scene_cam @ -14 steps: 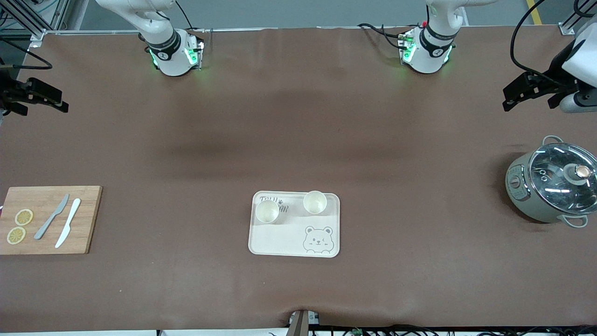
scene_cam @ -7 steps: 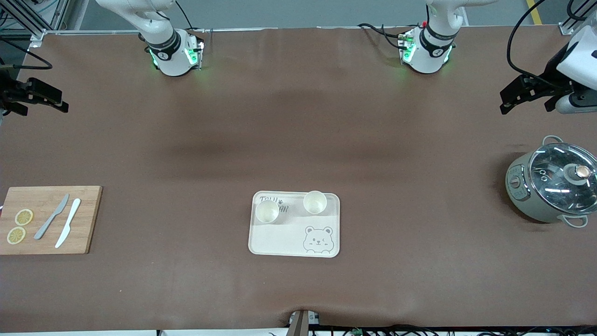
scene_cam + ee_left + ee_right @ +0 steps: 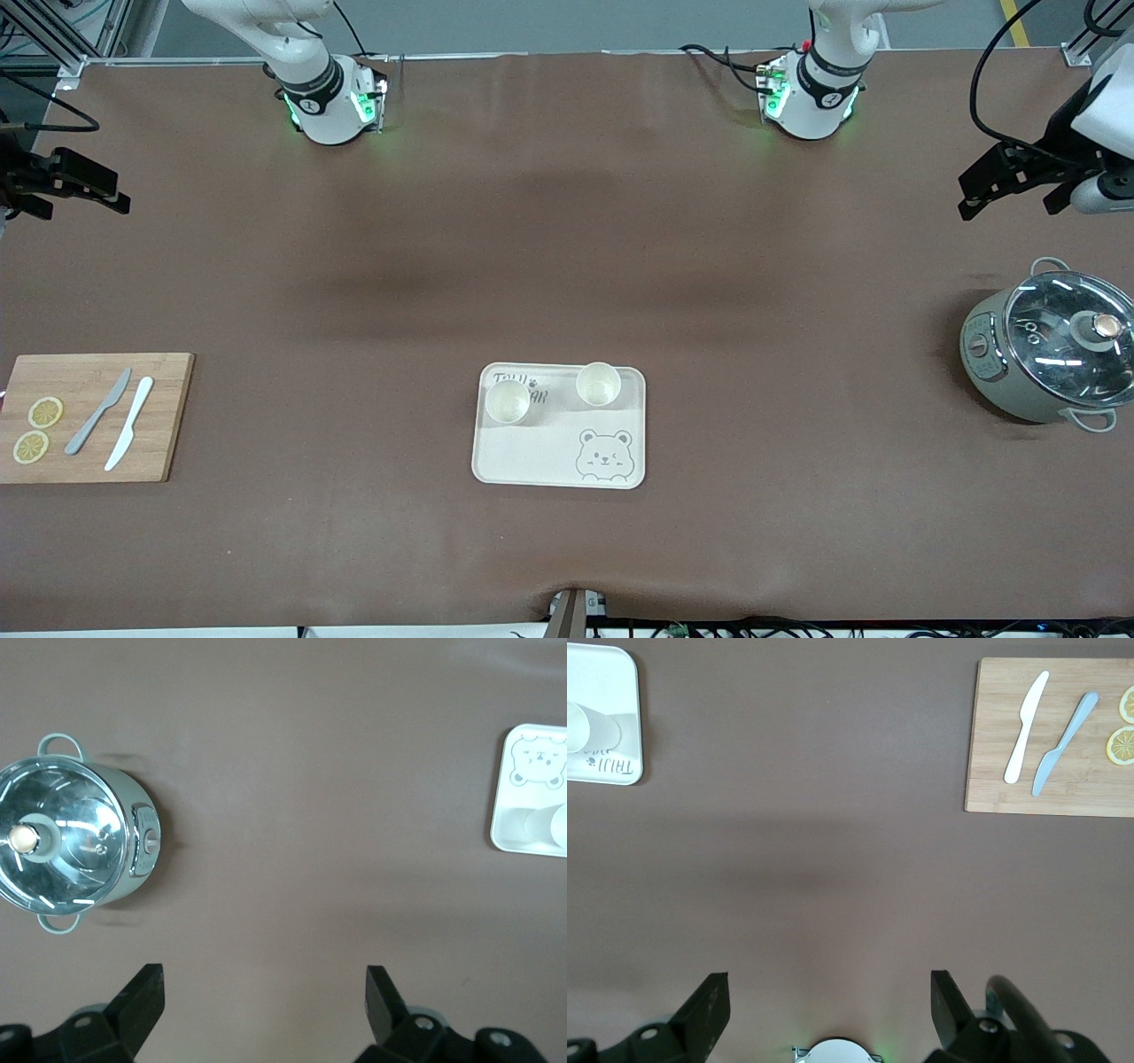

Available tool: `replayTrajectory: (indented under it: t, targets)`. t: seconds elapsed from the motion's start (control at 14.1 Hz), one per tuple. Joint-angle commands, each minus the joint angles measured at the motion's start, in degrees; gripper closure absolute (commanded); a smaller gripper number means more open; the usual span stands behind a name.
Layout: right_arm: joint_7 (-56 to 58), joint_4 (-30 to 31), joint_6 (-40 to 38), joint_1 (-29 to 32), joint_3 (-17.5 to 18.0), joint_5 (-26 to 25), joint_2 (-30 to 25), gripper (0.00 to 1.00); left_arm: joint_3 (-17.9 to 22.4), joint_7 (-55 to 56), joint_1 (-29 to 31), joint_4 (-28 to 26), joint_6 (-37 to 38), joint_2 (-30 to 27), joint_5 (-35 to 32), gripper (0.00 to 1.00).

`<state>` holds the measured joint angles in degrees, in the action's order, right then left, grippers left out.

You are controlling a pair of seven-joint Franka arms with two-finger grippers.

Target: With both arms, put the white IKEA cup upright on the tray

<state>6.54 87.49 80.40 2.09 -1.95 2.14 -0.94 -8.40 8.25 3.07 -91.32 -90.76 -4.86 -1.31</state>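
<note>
— Hovering over the bench's (image 3: 567,266) edge by the cutting board (image 3: 93,416), the right tool (image 3: 66,186) hangs empty, fingers apart. And mid-bench?

— Two white cups (image 3: 508,400) (image 3: 598,384) stand upright on the tray (image 3: 558,465), near its lettered rim.

— The left tool (image 3: 1010,182)?

— Jaws apart, empty, over the bench beside the pot (image 3: 1050,354). Any return pass looks risky: a low sweep could tip a cup.
</note>
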Motion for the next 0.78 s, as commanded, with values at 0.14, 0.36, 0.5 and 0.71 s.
replayTrajectory:
  t: [0.14, 0.36, 0.5, 0.71]
  targets:
    - [0.0, 0.7, -0.1, 0.9, 0.5, -0.1, -0.8, 0.00, 0.0, 0.2, -0.2, 3.5, 0.4, 2.4, -0.9, 0.00]
    - [0.0, 0.7, -0.1, 0.9, 0.5, 0.0, -0.8, 0.00, 0.0, 0.2, -0.2, 3.7, 0.4, 2.4, -1.1, 0.00]
    - [0.0, 0.7, -0.1, 0.9, 0.5, 0.0, -0.8, 0.00, -0.1, 0.1, -0.1, 3.7, 0.4, 2.6, -1.1, 0.00]
    - [0.0, 0.7, -0.1, 0.9, 0.5, 0.0, -0.8, 0.00, -0.2, 0.1, -0.5, 4.2, 0.4, 3.8, -1.3, 0.00]
